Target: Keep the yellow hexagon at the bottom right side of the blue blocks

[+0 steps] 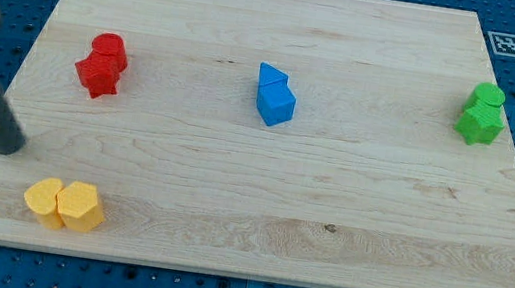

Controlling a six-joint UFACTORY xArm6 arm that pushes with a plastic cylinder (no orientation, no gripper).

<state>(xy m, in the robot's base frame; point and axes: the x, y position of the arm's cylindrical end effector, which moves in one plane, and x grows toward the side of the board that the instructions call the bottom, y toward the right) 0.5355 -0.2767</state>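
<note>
One printed marker, a black-and-white square code, at upper right just off the bench; no readable words. Rod slanting from upper left down to my tip at left edge, above the yellow pair, apart from them. No end effector to open or close, just the rod. Yellow hexagon at lower left, touching a second yellow block. Blue blocks centre top, touching. Red blocks upper left, green blocks far right.

One high camera looks steeply down (slightly angled) over the whole board
</note>
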